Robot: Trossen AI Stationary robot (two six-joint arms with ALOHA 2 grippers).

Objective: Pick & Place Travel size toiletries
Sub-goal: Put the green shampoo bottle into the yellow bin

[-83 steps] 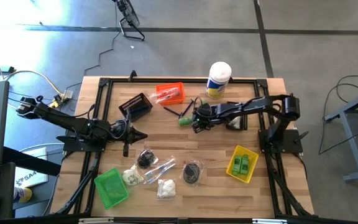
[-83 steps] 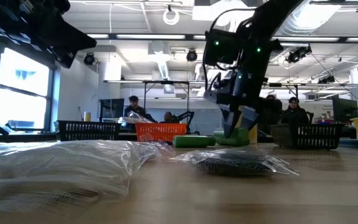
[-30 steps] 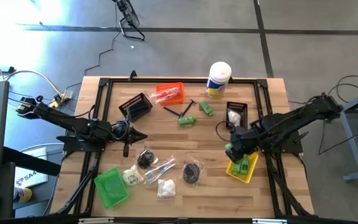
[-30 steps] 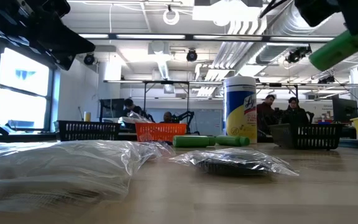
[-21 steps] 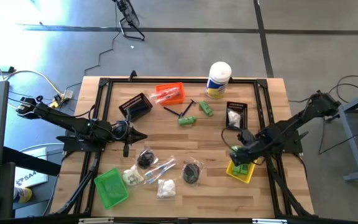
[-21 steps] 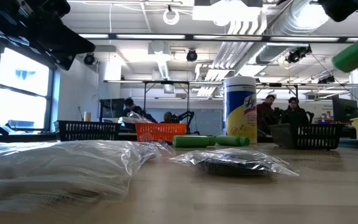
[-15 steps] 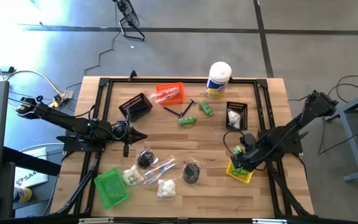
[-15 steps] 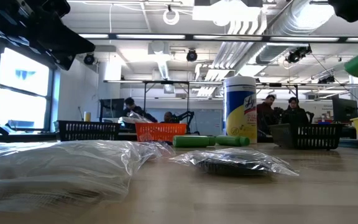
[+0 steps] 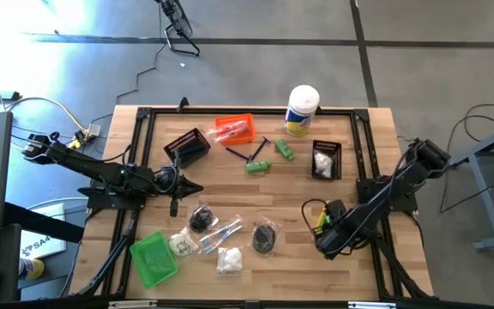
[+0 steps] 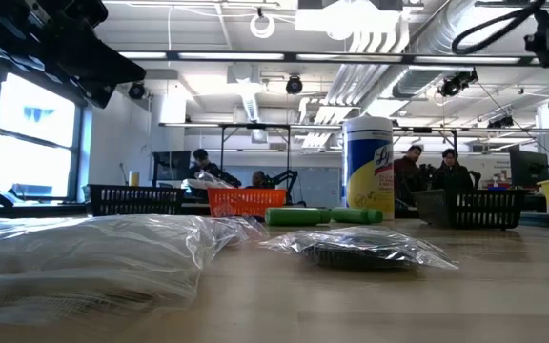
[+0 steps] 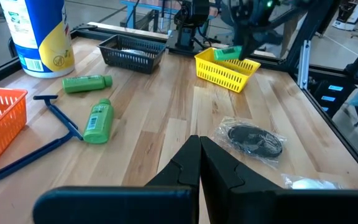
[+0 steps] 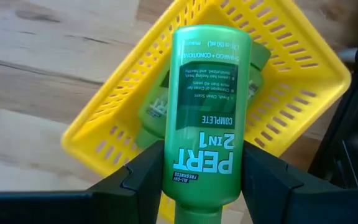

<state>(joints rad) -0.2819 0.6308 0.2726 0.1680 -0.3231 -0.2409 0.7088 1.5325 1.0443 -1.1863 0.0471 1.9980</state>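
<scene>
Green bottle (image 12: 204,112) reads "PERT 2in1 COMPLETE" over yellow bin (image 12: 303,93).

Bare wood runs across the table (image 9: 256,193) centre, open to passage. Obstacles: white canister (image 9: 301,109) at twelve o'clock, black bin (image 9: 325,160) at two, yellow bin (image 11: 226,66) at four beneath the right arm, wrapped packets (image 9: 221,235) at six.

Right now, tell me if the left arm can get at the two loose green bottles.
Probably yes. The bottles lie in the open ahead of the shut left gripper, only a blue razor beside them; the right gripper is over the yellow bin.
</scene>
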